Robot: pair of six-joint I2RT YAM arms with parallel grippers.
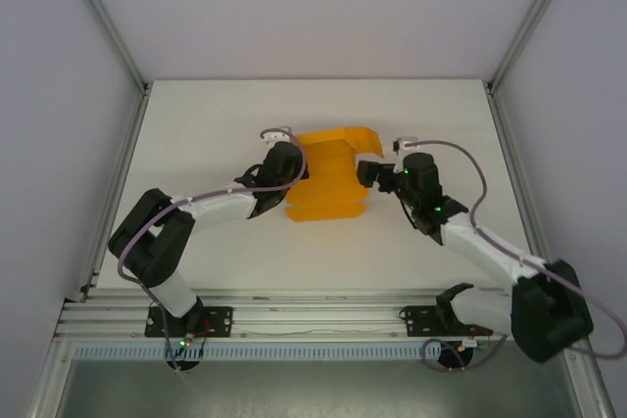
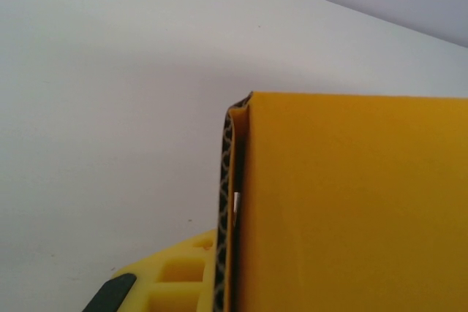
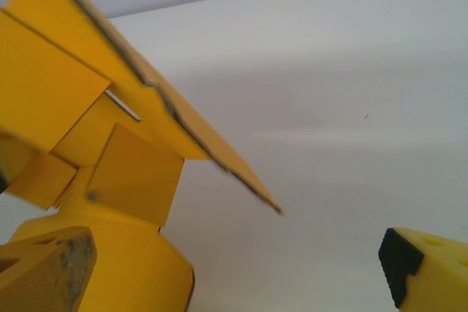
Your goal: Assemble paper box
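Paper box [image 1: 328, 178] sits mid-frame in the top view, on the white table [image 1: 196, 124] between the two arms. It's part-formed, not a closed box.

- Left gripper [image 1: 286, 159] is on the box's left edge. In the left wrist view its yellow ribbed finger is against an upright card wall, so the jaws look closed, pinching that wall.
- Right gripper [image 1: 368, 173] is just beside the box's right edge, jaws wide apart, gripping nothing. In the right wrist view a loose flap [image 3: 183, 137] angles down from the upper left, above the open fingers.

Done: the top end of the box has a raised wall [image 1: 338, 134] and the left side is folded up.
Left: the bottom end [image 1: 328, 210] looks flat, the right flap isn't tucked, and nothing is locked shut. Roughly mid-task.
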